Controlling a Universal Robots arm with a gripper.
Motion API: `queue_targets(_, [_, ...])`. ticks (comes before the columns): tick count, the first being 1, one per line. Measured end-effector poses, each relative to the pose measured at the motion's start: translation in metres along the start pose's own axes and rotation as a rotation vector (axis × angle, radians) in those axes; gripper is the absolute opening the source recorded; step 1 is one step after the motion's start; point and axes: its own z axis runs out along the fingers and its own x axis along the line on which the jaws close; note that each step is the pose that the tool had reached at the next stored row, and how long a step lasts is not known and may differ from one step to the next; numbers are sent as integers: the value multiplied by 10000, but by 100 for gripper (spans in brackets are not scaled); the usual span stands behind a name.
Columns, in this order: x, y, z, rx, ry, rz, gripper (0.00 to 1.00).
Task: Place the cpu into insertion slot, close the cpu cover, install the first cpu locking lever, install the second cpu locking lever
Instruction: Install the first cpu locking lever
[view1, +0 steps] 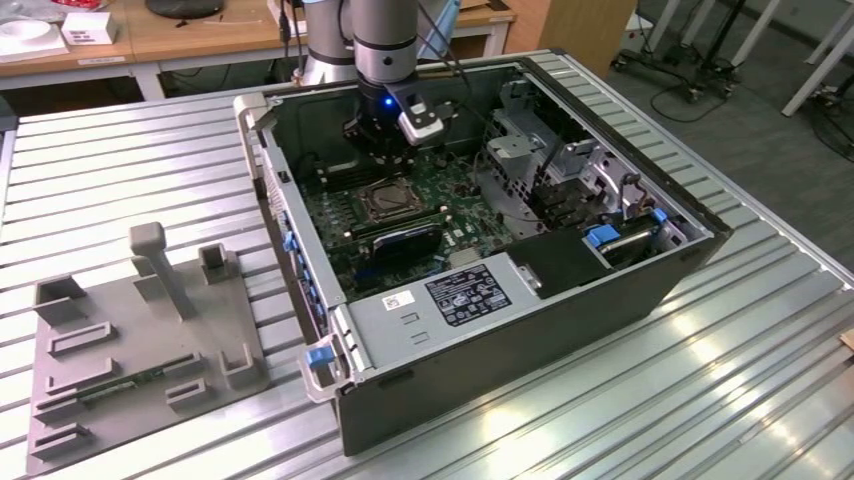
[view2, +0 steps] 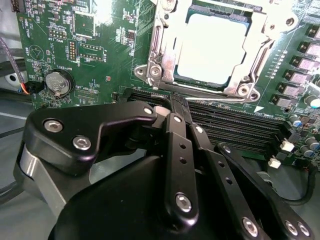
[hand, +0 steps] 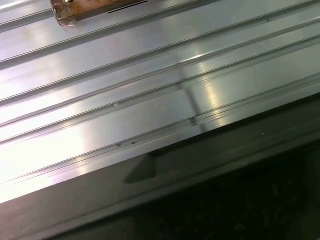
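Inside the open computer case (view1: 534, 330), the green motherboard (view1: 454, 215) carries the insertion slot (view1: 387, 200). In the second wrist view the cpu (view2: 212, 47) lies flat in the insertion slot, its pale grey face showing through the window of the cpu cover (view2: 161, 47). The silver cover lies down around the chip. My gripper (view1: 378, 160) hangs just behind the socket, low over the board. In the second wrist view my gripper (view2: 167, 107) has its black fingers (view2: 177, 132) drawn together, shut, with nothing seen between them, just short of the socket's edge.
Long black memory slots (view2: 235, 125) run beside the socket, and a coin battery (view2: 59, 82) sits on the board. Drive cages (view1: 561, 170) fill the case's side at the exterior view's right. A grey fixture tray (view1: 134, 340) lies on the ribbed metal table (hand: 150, 90).
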Motion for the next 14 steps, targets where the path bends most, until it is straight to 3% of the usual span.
queue_targets(8, [1,3,1,40,-39,561,11])
queue_targets(14, [6,11,2,43,-43,598,11])
